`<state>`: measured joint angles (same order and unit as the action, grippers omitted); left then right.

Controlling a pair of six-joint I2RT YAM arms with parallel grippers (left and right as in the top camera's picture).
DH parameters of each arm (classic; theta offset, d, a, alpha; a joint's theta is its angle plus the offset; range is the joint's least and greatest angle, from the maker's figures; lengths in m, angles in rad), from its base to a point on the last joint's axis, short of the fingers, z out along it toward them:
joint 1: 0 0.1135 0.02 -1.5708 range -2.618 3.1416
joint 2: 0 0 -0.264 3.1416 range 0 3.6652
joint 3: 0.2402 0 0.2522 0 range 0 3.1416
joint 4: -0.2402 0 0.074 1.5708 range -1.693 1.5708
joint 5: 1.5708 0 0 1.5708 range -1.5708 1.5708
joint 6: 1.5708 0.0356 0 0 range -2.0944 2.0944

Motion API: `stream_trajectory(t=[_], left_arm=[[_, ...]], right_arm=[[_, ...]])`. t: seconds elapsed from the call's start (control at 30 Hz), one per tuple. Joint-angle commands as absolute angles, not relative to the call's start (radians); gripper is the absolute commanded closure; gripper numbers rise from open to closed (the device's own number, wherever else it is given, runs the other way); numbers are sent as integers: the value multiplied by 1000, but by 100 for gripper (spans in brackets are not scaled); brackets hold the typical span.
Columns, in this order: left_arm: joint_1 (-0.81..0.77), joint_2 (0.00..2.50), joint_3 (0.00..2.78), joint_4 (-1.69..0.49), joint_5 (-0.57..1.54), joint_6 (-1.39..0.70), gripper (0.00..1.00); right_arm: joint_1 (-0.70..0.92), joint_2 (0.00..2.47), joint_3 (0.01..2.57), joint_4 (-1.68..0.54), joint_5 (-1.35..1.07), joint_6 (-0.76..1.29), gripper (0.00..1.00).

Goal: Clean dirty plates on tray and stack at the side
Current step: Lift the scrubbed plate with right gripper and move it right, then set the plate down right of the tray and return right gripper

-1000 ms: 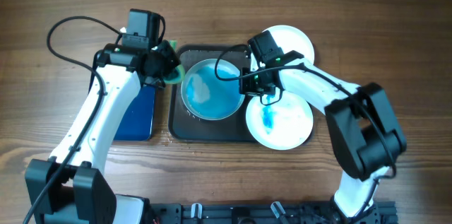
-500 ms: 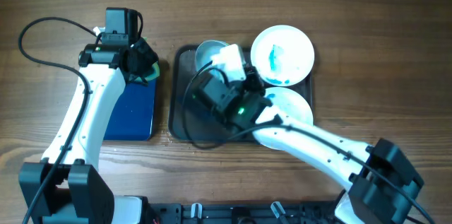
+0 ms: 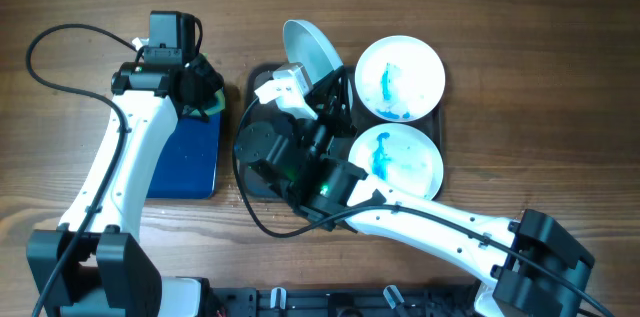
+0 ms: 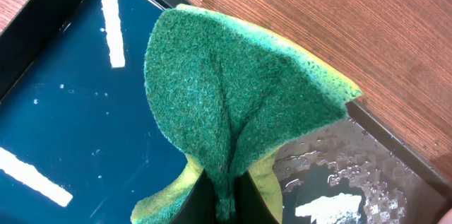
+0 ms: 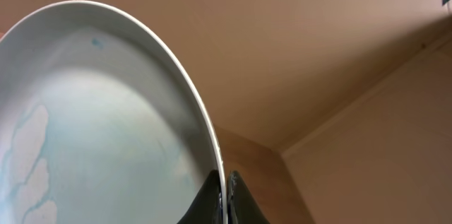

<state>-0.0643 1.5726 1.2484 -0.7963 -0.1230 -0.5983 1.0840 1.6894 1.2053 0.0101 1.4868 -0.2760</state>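
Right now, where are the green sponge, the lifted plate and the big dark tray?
Green scrubbing sponge (image 4: 233, 104): left wrist view, middle of its fuzzy face.
Lifted round white plate (image 5: 92, 132): right wrist view, its bluish inner surface.
Large dark grey-black rectangular tray (image 3: 264, 72): overhead view, bare top-left corner.

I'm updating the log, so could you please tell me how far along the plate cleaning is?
Done: nothing stacked aside yet. In hand: the right tool grips one filmy plate, raised and tilted; the left tool holds the sponge over the blue tray. Left: two streaked plates on the dark tray.
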Motion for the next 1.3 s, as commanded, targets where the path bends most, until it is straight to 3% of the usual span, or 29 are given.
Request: stream_trajectory(t=[0.0, 0.1, 0.2, 0.37, 0.43, 0.57, 0.63, 0.83, 0.97, 1.27], left_arm=[[-57, 1567, 1259, -794, -140, -579, 96], [-57, 1567, 1259, -796, -140, -579, 96], [-58, 1567, 1259, -810, -139, -580, 96], [-58, 1567, 1259, -840, -109, -579, 96], [-58, 1567, 1259, -850, -98, -579, 96], [-58, 1567, 1259, -855, -78, -579, 96], [-58, 1567, 1259, -854, -78, -579, 96], [-58, 1567, 1259, -854, -78, -579, 96], [-58, 1567, 1259, -855, -78, -579, 96], [-58, 1567, 1259, -858, -68, -553, 96]], right_arm=[[1090, 1664, 1218, 19, 1520, -310, 96], [1090, 1664, 1217, 13, 1518, -253, 96], [1088, 1664, 1196, -46, 1359, -212, 96], [982, 1652, 1206, -418, 779, 254, 96], [913, 1611, 1233, -443, 511, 279, 96], [564, 1472, 1239, -505, -144, 355, 96], [374, 1423, 1239, -585, -266, 420, 96], [-83, 1390, 1235, -781, -37, 431, 96], [-308, 1515, 1234, -884, 91, 507, 96], [-386, 1775, 1169, -884, 80, 461, 96]])
